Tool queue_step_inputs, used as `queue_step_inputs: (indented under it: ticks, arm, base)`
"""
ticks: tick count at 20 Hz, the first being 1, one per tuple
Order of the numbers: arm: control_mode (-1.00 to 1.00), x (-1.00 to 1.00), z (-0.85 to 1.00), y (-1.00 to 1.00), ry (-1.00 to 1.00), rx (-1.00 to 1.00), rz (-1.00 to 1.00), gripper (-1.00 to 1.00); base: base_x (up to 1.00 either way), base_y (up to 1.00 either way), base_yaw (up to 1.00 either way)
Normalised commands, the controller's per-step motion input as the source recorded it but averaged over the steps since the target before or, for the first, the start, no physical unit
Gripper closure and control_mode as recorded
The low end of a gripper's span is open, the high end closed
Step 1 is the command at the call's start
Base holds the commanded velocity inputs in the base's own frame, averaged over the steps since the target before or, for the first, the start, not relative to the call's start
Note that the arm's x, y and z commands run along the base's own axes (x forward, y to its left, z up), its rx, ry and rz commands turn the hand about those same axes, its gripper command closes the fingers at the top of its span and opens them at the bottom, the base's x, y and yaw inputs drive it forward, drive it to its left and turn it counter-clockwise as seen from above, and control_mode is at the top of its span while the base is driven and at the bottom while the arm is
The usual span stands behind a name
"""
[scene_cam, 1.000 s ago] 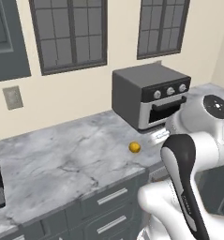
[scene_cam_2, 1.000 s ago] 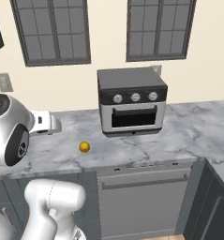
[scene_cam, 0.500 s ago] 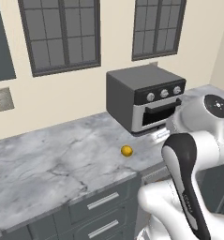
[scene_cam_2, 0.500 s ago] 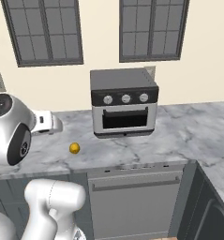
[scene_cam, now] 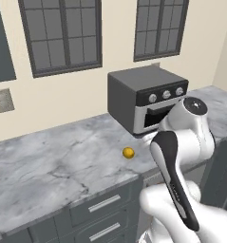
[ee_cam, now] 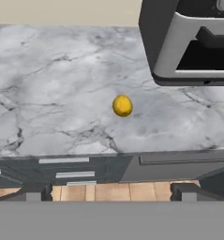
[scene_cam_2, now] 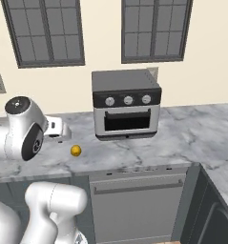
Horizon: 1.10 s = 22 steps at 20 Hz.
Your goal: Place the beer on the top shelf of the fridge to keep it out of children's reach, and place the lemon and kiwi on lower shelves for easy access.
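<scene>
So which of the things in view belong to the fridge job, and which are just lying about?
For the job:
- lemon on the marble counter
- end effector, open, holding nothing

Just there:
- toaster oven
- windows
- wall plate
- cabinet drawers

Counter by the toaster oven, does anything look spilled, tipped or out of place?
Nothing is spilled or damaged. A lone lemon sits loose on the marble counter, in front of the toaster oven and apart from it, fairly near the front edge.
</scene>
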Motion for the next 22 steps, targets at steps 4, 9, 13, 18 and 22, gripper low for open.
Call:
queue_step_inputs:
  ticks: [4,9,13,18,22]
  arm:
    - [-1.00,0.47,-0.39,0.00,0.17,0.06,-0.16,-1.00]
    - [-1.00,0.45,-0.43,0.00,0.02,0.14,-0.09,-1.00]
    - [-1.00,0.47,-0.44,0.00,0.00,0.11,0.00,-1.00]
    - [-1.00,0.36,-0.44,0.01,0.00,0.01,0.00,-1.00]
    - [-1.00,0.27,-0.52,0.10,0.00,0.00,0.00,-1.00]
  base:
    - [0.00,0.00,0.00]
    - [0.00,0.00,0.00]
    - [0.00,0.00,0.00]
    - [0.00,0.00,0.00]
    - [0.00,0.00,0.00]
